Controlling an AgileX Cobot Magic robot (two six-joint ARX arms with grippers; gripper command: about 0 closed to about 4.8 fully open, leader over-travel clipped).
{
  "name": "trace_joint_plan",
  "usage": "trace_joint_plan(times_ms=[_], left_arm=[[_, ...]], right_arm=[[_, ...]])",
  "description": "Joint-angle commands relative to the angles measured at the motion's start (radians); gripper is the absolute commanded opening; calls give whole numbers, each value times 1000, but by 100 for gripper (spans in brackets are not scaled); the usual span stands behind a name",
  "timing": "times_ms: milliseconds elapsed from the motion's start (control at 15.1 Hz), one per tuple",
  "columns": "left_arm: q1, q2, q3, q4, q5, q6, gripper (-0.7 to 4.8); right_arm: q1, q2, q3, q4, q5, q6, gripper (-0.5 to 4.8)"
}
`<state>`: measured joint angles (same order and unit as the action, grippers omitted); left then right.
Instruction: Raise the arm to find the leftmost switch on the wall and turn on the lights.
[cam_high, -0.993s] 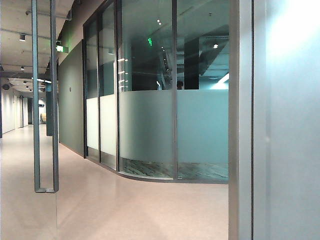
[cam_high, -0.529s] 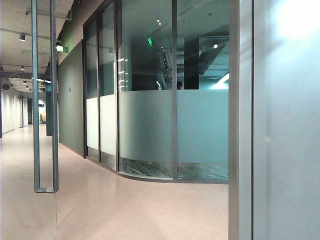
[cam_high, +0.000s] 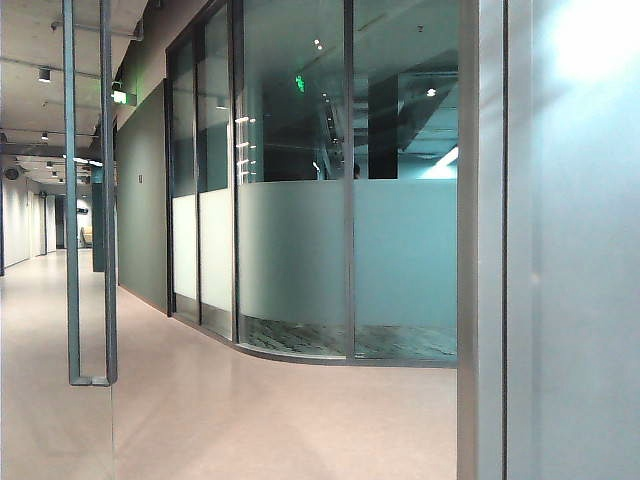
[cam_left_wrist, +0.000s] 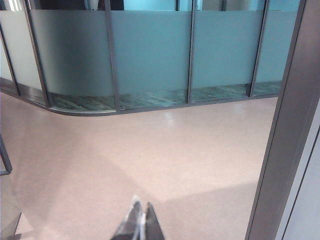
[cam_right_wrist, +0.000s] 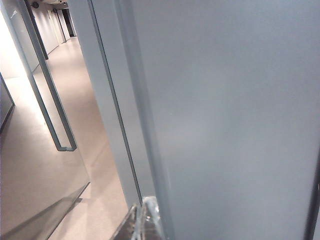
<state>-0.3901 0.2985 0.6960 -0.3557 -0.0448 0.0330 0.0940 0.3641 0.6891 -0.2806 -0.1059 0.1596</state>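
No switch to be seen in any view, so no telling where it lies relative to either pincer. Left pincer (cam_left_wrist: 140, 222) closed, tips together, hanging over the pinkish floor (cam_left_wrist: 150, 150), well short of the frosted glass partition (cam_left_wrist: 150, 55) on the far side. Right pincer (cam_right_wrist: 142, 220) closed too, right up against the pale grey wall (cam_right_wrist: 230, 115), well to the right of the glass door's handle (cam_right_wrist: 52, 107). Neither pincer visible in the exterior view.
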Motion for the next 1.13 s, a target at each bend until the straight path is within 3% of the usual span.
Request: trace_joint_plan(times_ms=[66,265,397,596,662,794,993,1125], left_arm=[[-1,0,2,11,5,0,-5],[-1,0,2,11,4,1,-5],[2,-2,2,3,-49,35,-5],[89,-25,-20,-32,-90,14,-5],[187,-58,-101,4,-86,11,-5],[278,-113,-226,87,-39,-26,-5],[325,-193,-439,263,-20,-71,-5],[349,-214,-518,296,-21,-99,-5]], right_arm=[[1,-2,3,12,0,1,-1],[1,-2,3,12,-1,1,-1],[1,-2,3,12,-1,1,-1],[1,-2,3,12,0,1,-1],[1,-2,3,12,-1,1,-1],[1,-2,3,12,-1,1,-1],[1,-2,3,11,-3,1,-1],[1,-2,3,11,-2,1,-1]])
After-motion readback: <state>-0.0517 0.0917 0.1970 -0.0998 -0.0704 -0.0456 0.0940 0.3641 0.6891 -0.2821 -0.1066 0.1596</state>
